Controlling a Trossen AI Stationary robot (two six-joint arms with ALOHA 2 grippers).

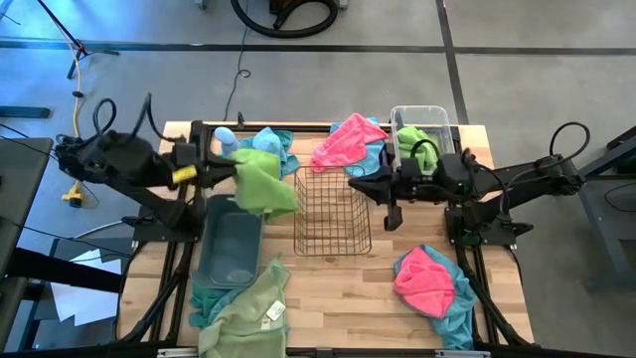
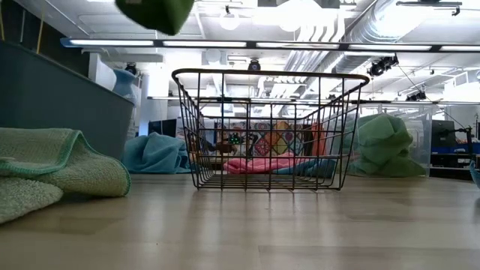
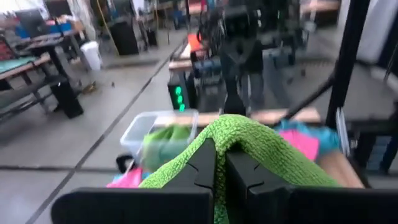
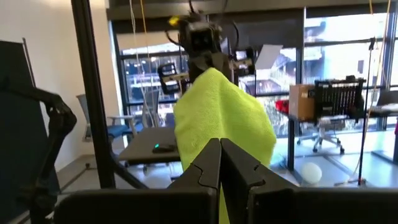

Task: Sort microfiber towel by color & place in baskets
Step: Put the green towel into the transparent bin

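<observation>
High view: lime green towel (image 1: 263, 181) held aloft by left gripper (image 1: 231, 169), hanging between grey-blue tub (image 1: 230, 242) and wire basket (image 1: 332, 212), long axis drooping toward wire basket. Right gripper (image 1: 370, 184) seen just right of wire basket, fingers together, nothing held; clear bin (image 1: 421, 127) behind it holds green cloth.

Low view: wire basket central, open tabletop (image 2: 247, 225) before it.

Left wrist view: fingers clamped on lime green towel.
</observation>
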